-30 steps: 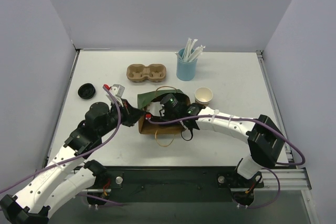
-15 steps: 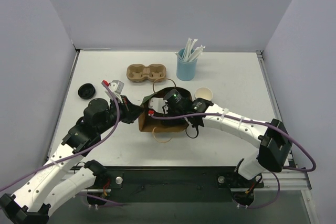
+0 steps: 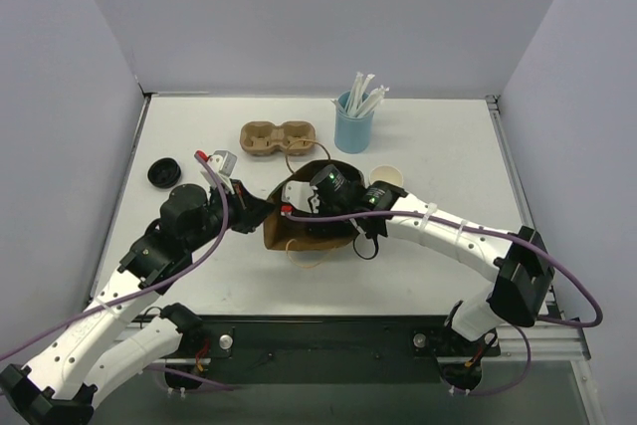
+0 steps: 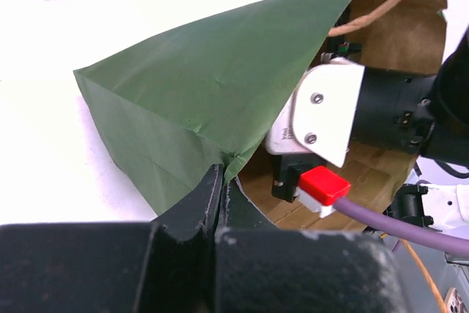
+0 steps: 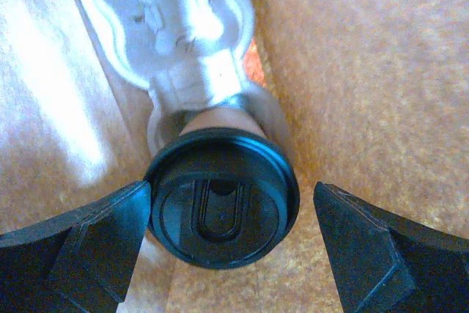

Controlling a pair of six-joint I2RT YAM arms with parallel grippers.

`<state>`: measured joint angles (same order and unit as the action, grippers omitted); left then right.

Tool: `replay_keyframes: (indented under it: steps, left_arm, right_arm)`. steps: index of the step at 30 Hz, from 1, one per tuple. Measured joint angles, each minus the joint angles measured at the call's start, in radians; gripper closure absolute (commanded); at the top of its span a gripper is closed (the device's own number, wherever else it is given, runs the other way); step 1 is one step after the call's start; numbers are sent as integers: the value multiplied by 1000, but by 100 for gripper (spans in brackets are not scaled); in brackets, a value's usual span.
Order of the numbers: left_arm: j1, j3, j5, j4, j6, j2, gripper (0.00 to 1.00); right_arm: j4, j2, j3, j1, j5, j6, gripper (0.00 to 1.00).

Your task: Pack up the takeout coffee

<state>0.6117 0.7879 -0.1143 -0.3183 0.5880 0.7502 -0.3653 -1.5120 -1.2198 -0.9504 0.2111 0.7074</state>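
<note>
1. the takeout coffee is standing upright on the table with its open mouth up. it is outside the paper bag, just right of the bag's mouth in the top view.
2. the right gripper is reaching inside the bag with its fingers spread wide and gripping nothing. a lidded cup is sitting between them against the brown paper. the finger at the lower left of the wrist frame is just beside the lid, and the other is clear of it.
3. the left gripper is pinching the bag's green wall at the left of the mouth, jaws together on the paper, and is holding the mouth wide.
4. i am judging the right arm the nearer one, since the open cup is sitting just beside its wrist while the left arm is busy with the bag. the cup's long axis is running vertically, so i am expecting to lift out of the bag, swing right and close across the cup's wall.
5. i am reading no brand or lettering anywhere. the lid is showing only an embossed u-shaped tab, and the cups and the bag are looking plain.
6. the blue cup of straws, the cup carrier and a loose black lid are sitting apart, above and left of the bag in the top view.
</note>
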Motion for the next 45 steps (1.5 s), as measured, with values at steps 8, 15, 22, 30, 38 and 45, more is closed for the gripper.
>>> replay_keyframes:
  steps: [8, 15, 22, 30, 38, 45]
  left_arm:
    - [0, 19, 0, -20, -6, 13, 100]
    - [0, 57, 1, -46, -24, 31, 100]
    - [0, 64, 1, -56, -24, 33, 100]
    - [0, 90, 1, -94, -24, 41, 100]
    - [0, 148, 2, -170, -22, 57, 100]
    - [0, 175, 2, -217, -10, 72, 84]
  right_arm:
    - [-21, 0, -46, 1, -9, -2, 2]
    - [-35, 0, -48, 1, -11, -12, 2]
    - [-65, 0, -74, 0, -28, -18, 2]
    - [-95, 0, -114, -6, -53, -34, 3]
    - [-134, 0, -130, -19, -61, -63, 6]
    - [-156, 24, -198, -20, -70, -101, 6]
